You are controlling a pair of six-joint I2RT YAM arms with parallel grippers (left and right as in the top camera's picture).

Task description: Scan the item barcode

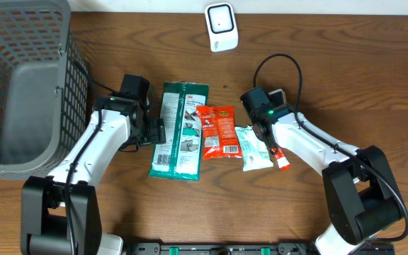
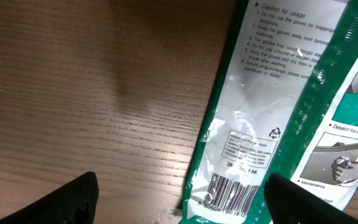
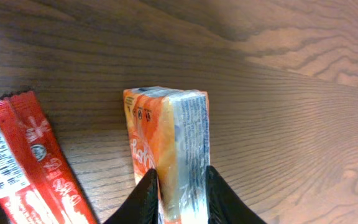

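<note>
Between the fingers of my right tool is the orange pack. It stands on its thin edge on the bench, and the tool is pinched on it, one finger against each side. How firm that pinch is I cannot tell. The pack looks light and film-wrapped, probably soft inside, so I expect it to squash and slide under hard pressure. A moderate hold near this end of the sides should do, leaving the printed faces bare. I see small print on its pale face but no barcode from here. Just left of the tool lies a red packet, flat and apart from the pack.

My left tool hangs with its fingers wide apart and holds nothing. Right under it is the near end of the green glove pack, its barcode face up between the fingertips. That pack is a flat, floppy sleeve, so it is best taken by an edge.

Well beyond the right tool, at the far edge of the bench, sits what I take to be the white scanner. The pack would need carrying there with its code turned towards it.
</note>
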